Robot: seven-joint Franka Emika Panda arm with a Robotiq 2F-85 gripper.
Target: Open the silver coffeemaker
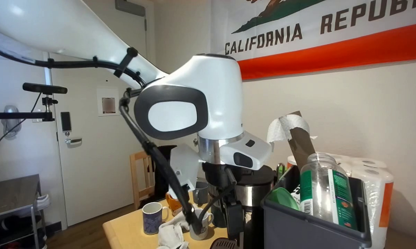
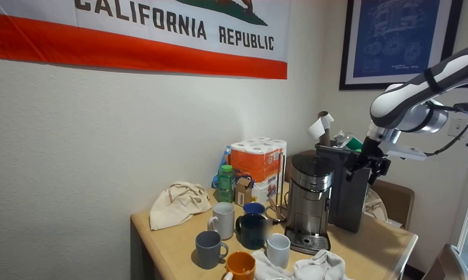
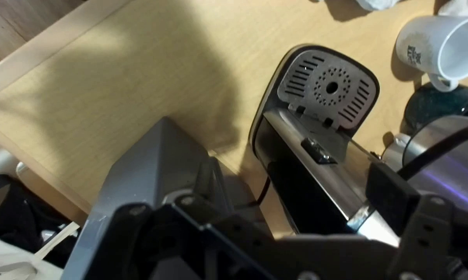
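The silver coffeemaker [image 2: 309, 194] stands upright on the table in an exterior view, with its round dark lid [image 2: 312, 165] lying shut on top. In an exterior view its lid [image 1: 257, 175] and silver body [image 1: 252, 196] show partly behind my arm. My gripper [image 2: 362, 177] is open and empty, pointing down beside the top of the coffeemaker, in front of the bin. The gripper [image 1: 234, 224] also shows edge-on. In the wrist view its fingers [image 3: 298, 171] are wide apart, with the coffeemaker [image 3: 331, 155] between them in the picture. The lid is hidden there.
A dark grey bin [image 2: 348, 194] holding bottles stands right beside the coffeemaker. Several mugs, including a white mug [image 2: 278, 251] and an orange mug [image 2: 240, 266], stand on the other side. A cloth [image 2: 321, 266] lies in front. Paper rolls [image 2: 257, 155] stand behind.
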